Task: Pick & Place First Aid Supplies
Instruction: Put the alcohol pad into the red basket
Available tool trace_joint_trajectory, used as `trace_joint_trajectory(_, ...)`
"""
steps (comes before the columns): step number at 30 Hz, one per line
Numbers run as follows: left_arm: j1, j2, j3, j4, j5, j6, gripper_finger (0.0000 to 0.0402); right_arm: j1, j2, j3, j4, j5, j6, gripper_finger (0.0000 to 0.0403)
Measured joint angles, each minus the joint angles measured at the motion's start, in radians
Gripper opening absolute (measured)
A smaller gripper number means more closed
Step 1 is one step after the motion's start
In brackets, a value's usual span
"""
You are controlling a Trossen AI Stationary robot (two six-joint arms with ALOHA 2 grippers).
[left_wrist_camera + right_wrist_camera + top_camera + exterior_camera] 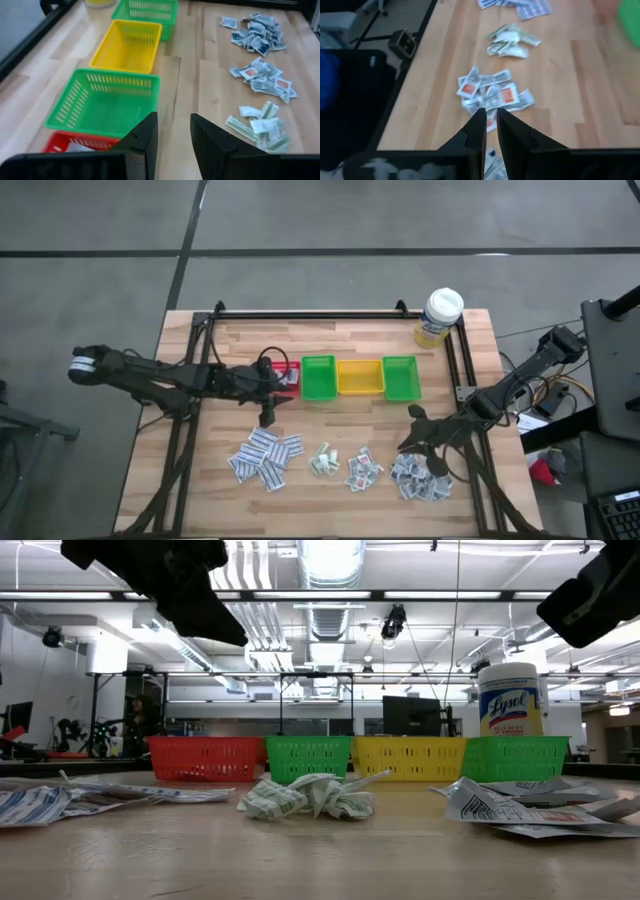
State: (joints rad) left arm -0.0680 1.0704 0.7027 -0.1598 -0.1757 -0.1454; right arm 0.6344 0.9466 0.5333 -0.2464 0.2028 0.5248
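Observation:
The first aid supplies lie on the wooden table in several loose piles toward its near edge: blue-striped strips [265,457], green-printed packets [325,460], red-printed squares [362,470] and grey-blue packets [420,478]. My left gripper [268,414] hangs open and empty in the air just near of the red bin [285,377], and its wrist view looks over the bins [173,137]. My right gripper [411,437] hovers over the table between the right-hand piles. Its fingers [491,120] are shut to a thin slit, above the red-printed packets [492,95], and touch nothing.
A row of small bins stands across the table's middle: red, green [318,377], yellow [359,377] and green [399,377]. A white-capped bottle [440,315] stands at the far right corner. Black frame rails run along the table's left and right edges.

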Motion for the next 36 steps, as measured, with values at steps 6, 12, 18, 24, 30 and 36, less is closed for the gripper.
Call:
trace_joint_trajectory(6, 0.000, -0.048, -0.118, 0.182, 0.000, 0.037, 0.0108, 0.000, -0.003, 0.001, 0.010, -0.056, 0.056, 0.0043)
trace_joint_trajectory(12, 0.000, -0.143, -0.242, 0.240, 0.005, 0.013, 0.0108, 0.001, 0.044, 0.040, -0.041, -0.126, 0.113, 0.0043)
trace_joint_trajectory(18, 0.000, -0.258, -0.365, 0.369, 0.059, 0.007, 0.0108, 0.002, 0.172, 0.159, -0.245, -0.150, 0.141, 0.0043)
trace_joint_trajectory(24, 0.000, -0.352, -0.453, 0.408, 0.061, -0.026, 0.0108, 0.003, 0.330, 0.280, -0.376, -0.231, 0.168, 0.0043)
trace_joint_trajectory(30, 0.000, -0.401, -0.485, 0.414, 0.062, -0.040, 0.0108, 0.009, 0.440, 0.357, -0.392, -0.276, 0.193, 0.0054)
trace_joint_trajectory(36, 0.000, -0.415, -0.497, 0.413, 0.066, -0.039, 0.0108, 0.017, 0.522, 0.420, -0.489, -0.287, 0.228, 0.0097)
